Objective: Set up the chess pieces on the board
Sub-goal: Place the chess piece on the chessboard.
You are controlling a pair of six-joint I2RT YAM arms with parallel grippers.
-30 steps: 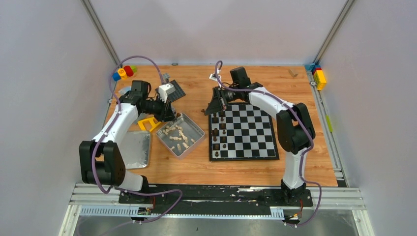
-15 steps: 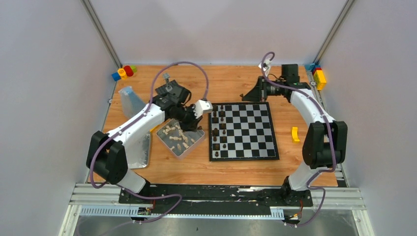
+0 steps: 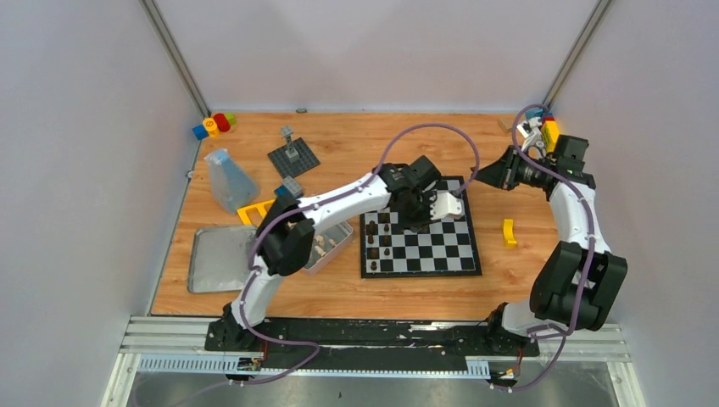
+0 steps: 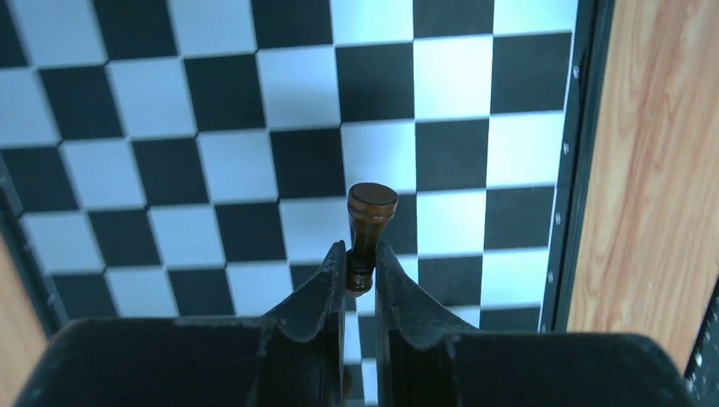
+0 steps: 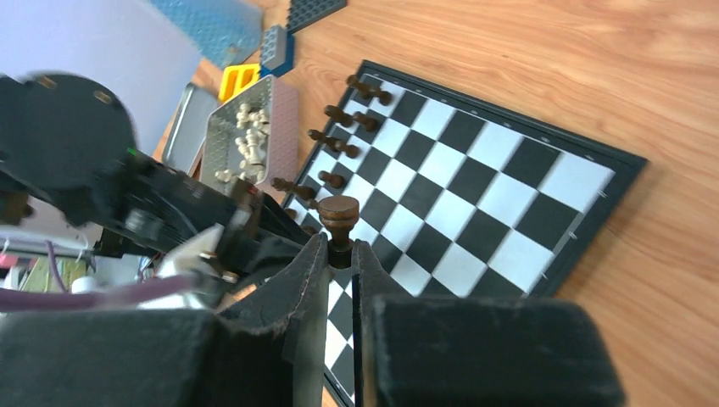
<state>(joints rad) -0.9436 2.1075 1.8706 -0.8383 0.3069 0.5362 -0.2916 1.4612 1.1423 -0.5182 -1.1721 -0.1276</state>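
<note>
The board (image 3: 441,248) lies at the table's middle right, and several dark brown chess pieces (image 3: 378,239) stand on its left columns. My left gripper (image 3: 417,220) hangs over the board's far middle. In the left wrist view it (image 4: 360,254) is shut on a dark brown piece (image 4: 370,210) above the squares (image 4: 212,85). My right gripper (image 3: 480,178) hovers off the board's far right corner. In the right wrist view it (image 5: 341,246) is shut on another dark brown piece (image 5: 339,214). Cream pieces lie in the plastic box (image 5: 284,119), which my left arm partly hides in the top view.
A yellow brick (image 3: 509,231) lies right of the board. A metal tray (image 3: 216,259) lies front left. A blue translucent block (image 3: 227,176), a yellow bracket (image 3: 253,210), a dark grey baseplate (image 3: 293,158) and coloured bricks (image 3: 212,125) are back left. More bricks (image 3: 551,131) are back right.
My left arm has swung right from the box to above the board. My right arm has drawn back to the right, past the board's far right corner.
</note>
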